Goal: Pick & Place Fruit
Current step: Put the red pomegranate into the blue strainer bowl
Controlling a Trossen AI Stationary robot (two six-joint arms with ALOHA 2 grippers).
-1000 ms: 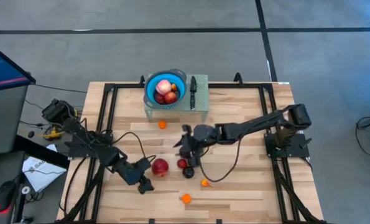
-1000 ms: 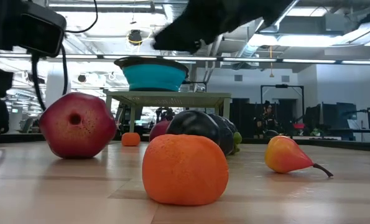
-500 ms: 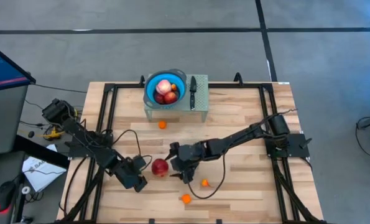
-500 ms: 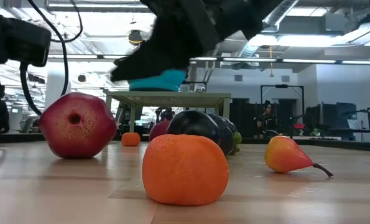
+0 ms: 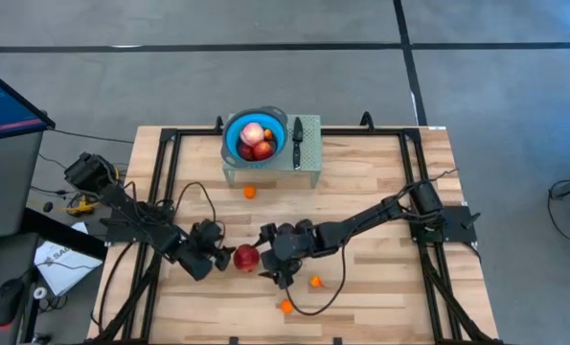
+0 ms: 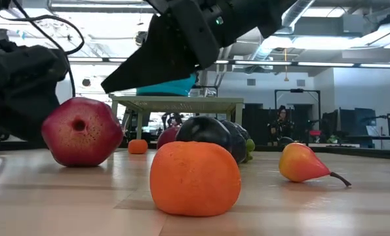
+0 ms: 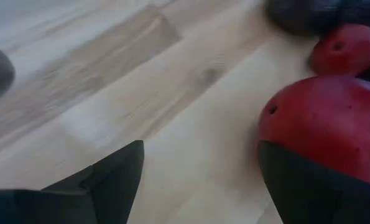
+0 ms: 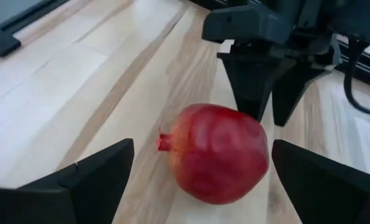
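Observation:
A big red fruit (image 5: 246, 257) with a small crown lies on the wooden table, left of the middle. My right gripper (image 8: 203, 180) stands open on its right side, one finger on either side of it and apart from it. My left gripper (image 7: 200, 180) is open on the fruit's left, low over the table; the red fruit (image 7: 328, 118) lies just beyond one of its fingers. A small red fruit (image 7: 346, 50) and dark purple ones (image 6: 211, 134) lie to the right of it. More fruit fills the blue bowl (image 5: 233, 144). My left gripper has one finger (image 7: 315, 186) close against the big red fruit's side (image 7: 296, 134), coming slanting down from the table's left. That finger hides the spot, so I cannot tell whether it touches. The fruit rests on the table.
The blue bowl and a black-handled knife (image 5: 297, 139) sit on a small green stand (image 5: 308, 165) at the far edge. A tiny orange fruit (image 5: 250, 192) lies before it. An orange (image 5: 285, 306) and a small pear-shaped fruit (image 5: 315, 282) lie near the front edge.
My right gripper has come down and toward the table's left and near edge, up to the big red fruit. My left gripper has turned about, sunk a little and drawn in toward the same fruit from the left. The fruit has stayed where it was.

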